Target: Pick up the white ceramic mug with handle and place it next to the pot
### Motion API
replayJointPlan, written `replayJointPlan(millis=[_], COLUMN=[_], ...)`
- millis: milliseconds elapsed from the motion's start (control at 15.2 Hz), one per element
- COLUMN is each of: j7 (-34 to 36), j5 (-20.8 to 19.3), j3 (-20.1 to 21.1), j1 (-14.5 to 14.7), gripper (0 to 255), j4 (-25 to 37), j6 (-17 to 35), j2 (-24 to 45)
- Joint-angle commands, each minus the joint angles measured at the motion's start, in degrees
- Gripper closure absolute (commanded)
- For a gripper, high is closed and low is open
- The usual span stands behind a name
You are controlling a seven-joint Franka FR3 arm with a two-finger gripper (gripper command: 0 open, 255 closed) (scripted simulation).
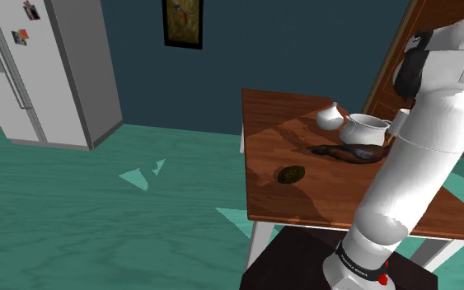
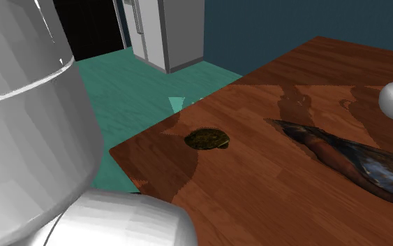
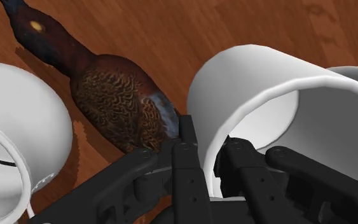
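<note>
The black two-finger gripper (image 3: 208, 143) was clamped on the wall of the plain white cylindrical mug (image 3: 260, 83), one finger inside, one outside. Beside its outer finger lay a brown feathered bird figure (image 3: 114, 95), with the round white pot (image 3: 18, 127) beyond that, all on the brown wooden table (image 3: 171, 25).

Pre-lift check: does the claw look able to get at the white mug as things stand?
Probably yes. The claw straddles the wall of the white mug, one finger inside, one outside, seemingly clasping it. The bird figure lies close by the outer finger but doesn't block it.
</note>
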Motion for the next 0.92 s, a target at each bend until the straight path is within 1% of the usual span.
replayJointPlan(millis=[0, 66, 132, 330, 396, 858], j7=[-10.56, -11.59, -13.30, -16.93, -17.53, -18.31], j5=[13.20, 14.20, 16.50, 22.74, 24.34, 23.51], j3=[-0.86, 3.98, 6.18, 11.36, 12.72, 11.80], j1=[-9.34, -15.83, -20.68, -33.72, -37.28, -33.31], gripper=[255, 255, 255, 255, 255, 255], j4=[5.88, 8.71, 11.81, 22.48, 25.95, 17.85], j6=[-2.40, -3.26, -4.59, -9.05, -10.45, -4.21], j2=[13.23, 14.70, 17.43, 25.18, 27.28, 26.34])
